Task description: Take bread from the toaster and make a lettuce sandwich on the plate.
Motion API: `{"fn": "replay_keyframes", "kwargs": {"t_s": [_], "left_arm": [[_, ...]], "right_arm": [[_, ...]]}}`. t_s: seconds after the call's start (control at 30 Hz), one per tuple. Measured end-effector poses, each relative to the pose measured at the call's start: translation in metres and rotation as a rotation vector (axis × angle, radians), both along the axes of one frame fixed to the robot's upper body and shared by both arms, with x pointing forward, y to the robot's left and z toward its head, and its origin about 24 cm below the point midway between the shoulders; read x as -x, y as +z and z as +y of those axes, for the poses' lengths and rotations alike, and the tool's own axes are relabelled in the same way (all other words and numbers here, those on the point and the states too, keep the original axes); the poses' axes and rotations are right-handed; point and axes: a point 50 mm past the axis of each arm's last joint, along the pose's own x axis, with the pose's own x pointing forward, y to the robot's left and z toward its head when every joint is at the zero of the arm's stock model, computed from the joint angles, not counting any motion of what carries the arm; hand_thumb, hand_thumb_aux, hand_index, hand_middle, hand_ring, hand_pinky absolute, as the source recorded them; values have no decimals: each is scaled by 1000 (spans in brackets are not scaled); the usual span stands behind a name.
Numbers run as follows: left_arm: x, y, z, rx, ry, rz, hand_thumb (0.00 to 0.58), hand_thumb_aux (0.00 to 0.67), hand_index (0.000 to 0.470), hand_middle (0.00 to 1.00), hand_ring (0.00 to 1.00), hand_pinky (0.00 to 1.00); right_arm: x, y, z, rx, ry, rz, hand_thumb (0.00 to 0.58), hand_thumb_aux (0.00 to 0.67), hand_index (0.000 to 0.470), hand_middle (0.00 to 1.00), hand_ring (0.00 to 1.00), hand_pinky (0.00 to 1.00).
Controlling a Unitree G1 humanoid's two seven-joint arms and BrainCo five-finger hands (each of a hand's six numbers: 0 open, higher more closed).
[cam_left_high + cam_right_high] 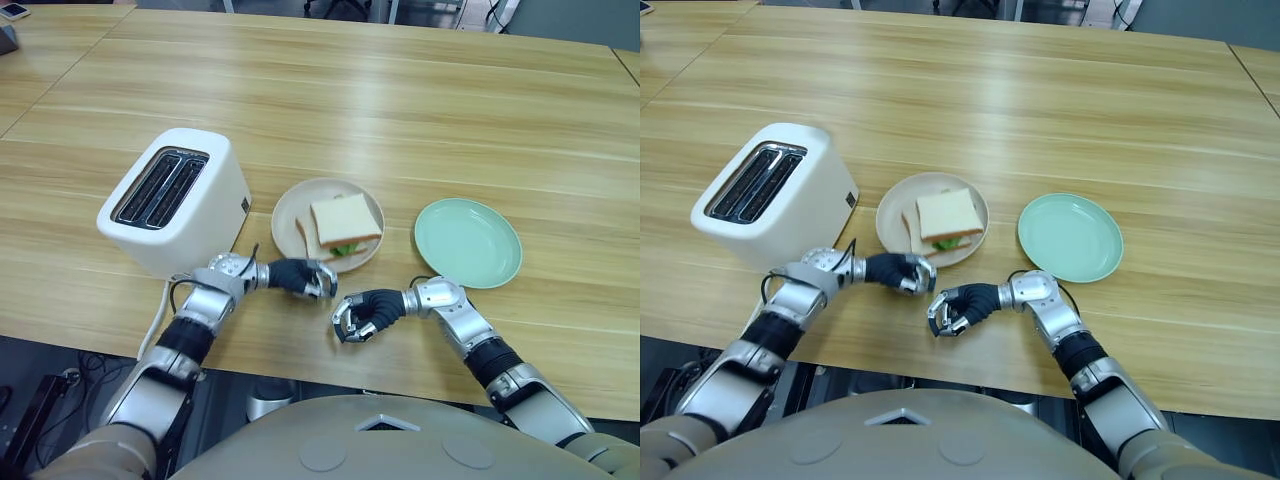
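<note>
At centre frame the sandwich (345, 222) lies complete on the plate (293, 206); below, left hand (300, 277) and right hand (358, 316) have fingers curled, empty. Only retreat seems left.

Two white bread slices (346, 217) with green lettuce (346, 249) peeking between them lie stacked askew on the tan plate (292, 205) just beyond the left fingers (318, 282), the white toaster (200, 215) upright on the counter (400, 110) to their left.

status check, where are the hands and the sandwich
Left hand and right hand both curled, holding nothing, near the beige plate. Sandwich stacked on it, lettuce showing. Path to it open.
</note>
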Motion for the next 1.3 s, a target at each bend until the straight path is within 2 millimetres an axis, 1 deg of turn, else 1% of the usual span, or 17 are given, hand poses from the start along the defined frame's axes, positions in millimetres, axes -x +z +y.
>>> {"fn": "replay_keyframes", "kwargs": {"t_s": [0.17,0.3,0.6,0.63,0.67,0.7,0.73,0.77,0.8,0.83,0.87,0.9,0.93,1.03,1.17,1.2,1.3], "left_arm": [[-25,-7,-8,66,263,-67,580,670,460,1000,1000,1000],[-40,-9,-12,81,439,-112,580,670,460,1000,1000,1000],[-53,-10,-24,122,651,-149,580,670,460,1000,1000,1000],[-54,-10,-24,122,662,-155,576,617,424,1000,1000,1000],[-55,-9,-23,122,678,-158,545,504,346,1000,1000,1000],[-56,-9,-22,121,694,-164,545,504,346,1000,1000,1000],[-56,-8,-21,121,705,-165,480,391,269,1000,1000,1000],[-57,-8,-18,128,722,-172,0,0,0,773,773,773],[-57,-7,-17,134,733,-178,0,0,0,169,169,169],[-57,-7,-15,137,744,-186,0,0,0,169,169,169],[-56,-7,-13,145,761,-202,0,0,0,0,0,0],[-54,-7,-11,153,776,-215,0,0,0,0,0,0],[-52,-6,-10,169,795,-237,0,0,0,0,0,0],[-50,11,-7,256,848,-350,0,0,0,0,0,0],[-49,58,-6,416,899,-552,0,0,0,0,0,0],[-47,73,-4,453,917,-603,0,0,0,0,0,0],[-42,100,3,513,967,-700,0,0,0,0,0,0]], "right_arm": [[-31,1,7,24,-151,-128,580,670,460,1000,1000,1000],[-47,0,14,35,-286,-213,580,670,460,1000,1000,1000],[-64,-2,24,-4,-552,-251,580,670,460,1000,1000,1000],[-66,-2,24,-9,-585,-245,580,670,460,1000,1000,1000],[-68,-1,24,-18,-622,-240,580,670,460,1000,1000,1000],[-71,0,24,-27,-661,-236,580,670,460,1000,1000,1000],[-73,1,24,-35,-684,-235,580,670,460,1000,1000,1000],[-74,2,25,-48,-708,-234,580,670,460,1000,1000,1000],[-75,4,26,-63,-724,-233,580,670,460,1000,1000,1000],[-76,5,26,-80,-737,-234,580,670,460,1000,1000,1000],[-77,8,26,-104,-748,-245,580,670,460,1000,1000,1000],[-78,10,26,-123,-758,-256,511,439,301,714,714,714],[-79,14,27,-149,-767,-274,0,0,0,0,0,0],[-84,34,28,-264,-803,-349,0,0,0,0,0,0],[-92,77,23,-480,-888,-483,0,0,0,0,0,0],[-93,89,18,-538,-926,-526,0,0,0,0,0,0],[-98,114,-1,-643,-1074,-611,0,0,0,0,0,0]]}}
